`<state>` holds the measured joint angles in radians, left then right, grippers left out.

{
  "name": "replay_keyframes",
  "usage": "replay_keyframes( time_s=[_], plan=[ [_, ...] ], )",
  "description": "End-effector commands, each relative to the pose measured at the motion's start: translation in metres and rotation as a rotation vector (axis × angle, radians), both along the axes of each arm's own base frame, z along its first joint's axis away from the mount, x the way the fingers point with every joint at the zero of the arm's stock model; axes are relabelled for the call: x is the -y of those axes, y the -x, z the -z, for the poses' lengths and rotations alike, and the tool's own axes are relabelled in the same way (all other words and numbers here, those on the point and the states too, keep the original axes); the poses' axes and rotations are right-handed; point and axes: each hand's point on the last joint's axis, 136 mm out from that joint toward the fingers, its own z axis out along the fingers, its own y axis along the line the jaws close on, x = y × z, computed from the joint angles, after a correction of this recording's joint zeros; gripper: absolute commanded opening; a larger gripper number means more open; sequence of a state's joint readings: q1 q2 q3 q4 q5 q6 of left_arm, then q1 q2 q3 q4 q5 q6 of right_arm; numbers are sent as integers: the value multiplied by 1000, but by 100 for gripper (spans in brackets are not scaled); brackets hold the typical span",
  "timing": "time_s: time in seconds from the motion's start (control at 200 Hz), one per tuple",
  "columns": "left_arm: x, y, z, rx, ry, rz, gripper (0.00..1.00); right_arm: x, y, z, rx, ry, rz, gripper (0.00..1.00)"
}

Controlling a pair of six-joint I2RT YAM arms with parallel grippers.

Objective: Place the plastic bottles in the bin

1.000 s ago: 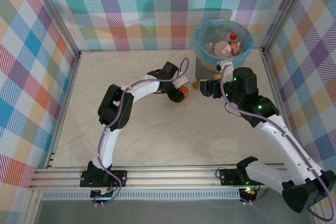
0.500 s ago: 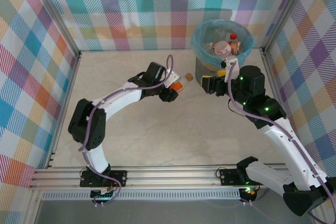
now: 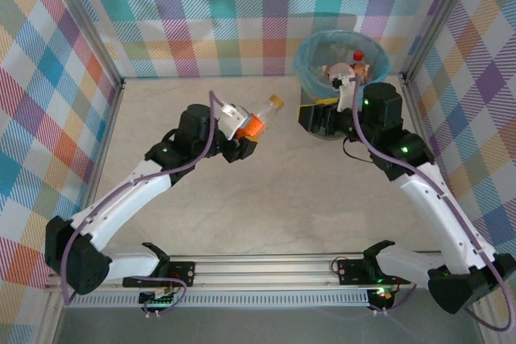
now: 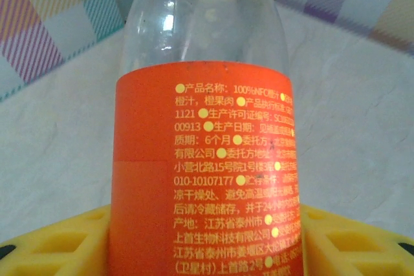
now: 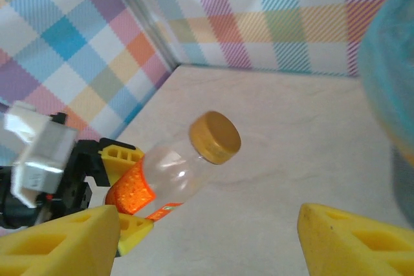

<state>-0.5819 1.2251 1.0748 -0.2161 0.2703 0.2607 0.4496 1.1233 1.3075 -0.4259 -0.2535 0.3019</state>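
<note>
Since a second ago our left arm has swung back to the left and folded its elbow low, so the left pincer (image 3: 244, 133) now sits farther from the bin (image 3: 307, 60) than it did, and the orange-labelled bottle (image 3: 260, 118) has gone with it, held clear of the tabletop (image 3: 266, 207); our right pincer (image 3: 316, 118) has edged up close beside the bin's near-left side; we read this as a pick done and the carry to the bin not yet made, since the bottle hangs well left of the rim.

Left pincer is clenched on the bottle's label, yellow fingers (image 4: 58, 244) pressing either flank; right pincer stands released, nothing between its jaws.

Bottle's long axis runs from base at lower left to gold cap (image 3: 276, 102) at upper right, tilted upward, cap pointing toward the bin; other bottles (image 3: 348, 74) already lie inside it.
</note>
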Motion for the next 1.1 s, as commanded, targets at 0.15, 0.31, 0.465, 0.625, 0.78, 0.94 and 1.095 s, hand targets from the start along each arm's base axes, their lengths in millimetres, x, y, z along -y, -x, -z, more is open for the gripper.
replay_keyframes(
  time_s=[0.15, 0.31, 0.465, 0.625, 0.78, 0.94, 1.095],
  plan=[
    [5, 29, -45, 75, 168, 96, 58, -37, -5, -31, -85, -199, -144, 75],
    [7, 35, -47, 69, 181, 117, 58, -47, -14, -28, -121, -233, -165, 75],
    [11, 39, -48, 64, 193, 141, 58, -58, -18, -25, -160, -263, -204, 75],
    [13, 39, -53, 70, 211, 148, 58, -66, -17, -19, -196, -260, -235, 74],
    [14, 37, -55, 73, 212, 143, 59, -68, -15, -19, -206, -266, -254, 66],
    [16, 35, -55, 70, 212, 140, 59, -72, -14, -22, -211, -281, -281, 65],
    [17, 32, -55, 71, 214, 140, 59, -74, -15, -20, -220, -272, -289, 57]
  ],
)
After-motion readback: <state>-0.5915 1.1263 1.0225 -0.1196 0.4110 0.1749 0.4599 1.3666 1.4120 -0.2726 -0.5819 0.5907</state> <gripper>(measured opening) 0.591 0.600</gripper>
